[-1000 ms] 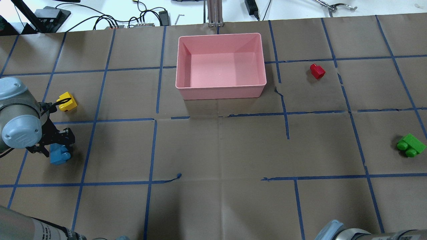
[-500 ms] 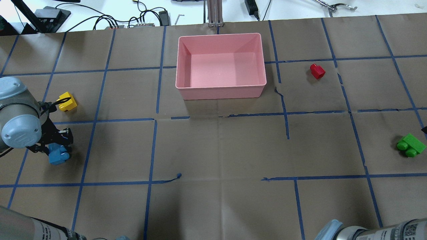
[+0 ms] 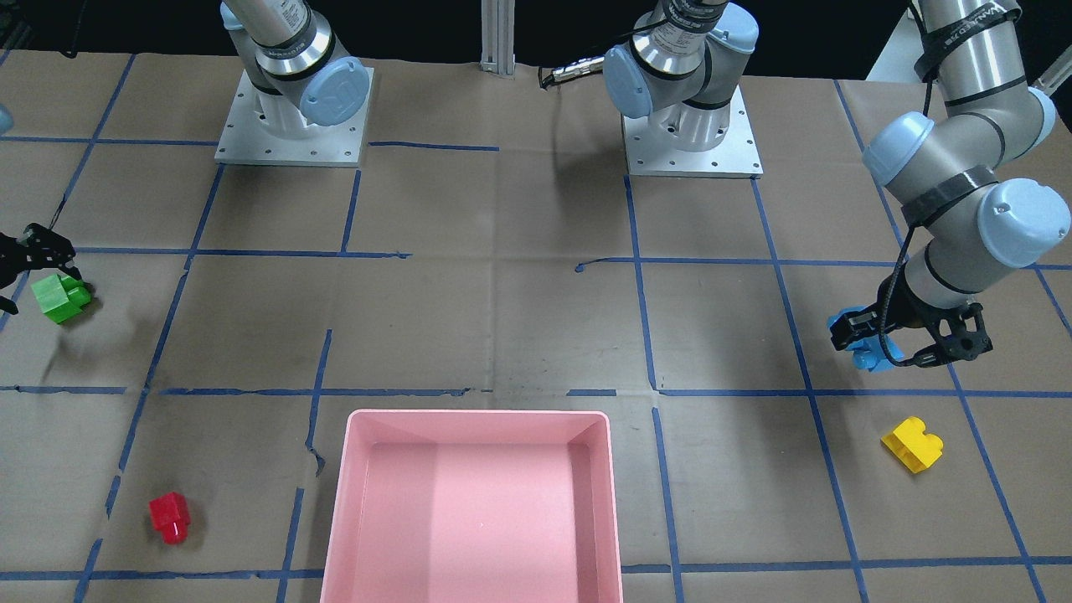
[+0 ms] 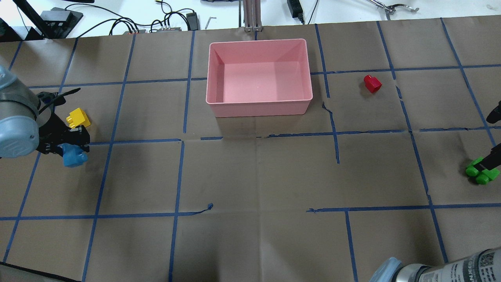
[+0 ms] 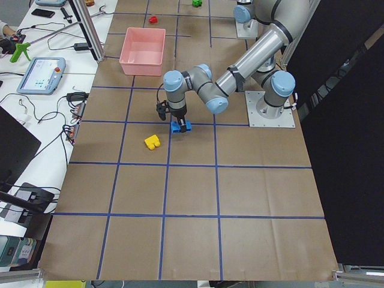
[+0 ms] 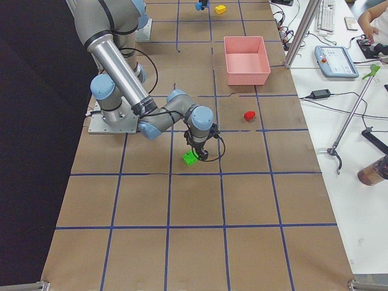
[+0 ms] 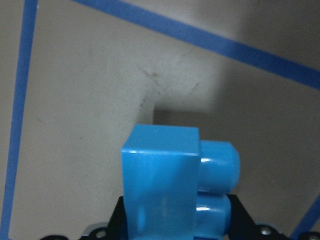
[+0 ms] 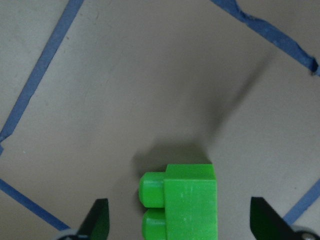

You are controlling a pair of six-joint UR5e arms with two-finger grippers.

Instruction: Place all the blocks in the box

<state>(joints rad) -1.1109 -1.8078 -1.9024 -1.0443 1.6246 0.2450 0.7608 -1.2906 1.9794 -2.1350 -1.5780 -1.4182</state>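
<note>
Near right, our right gripper (image 8: 184, 222) has just arrived, jaws spread either side of the green brick (image 4: 480, 172) on the table. Left, our left gripper (image 4: 72, 143) pinches the blue brick (image 4: 74, 156), now carried farther. The far box (image 4: 258, 109) holds nothing yet.

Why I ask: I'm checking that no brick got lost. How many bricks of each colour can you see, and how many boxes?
blue brick: 1
yellow brick: 1
red brick: 1
green brick: 1
pink box: 1
Total: 5
</note>
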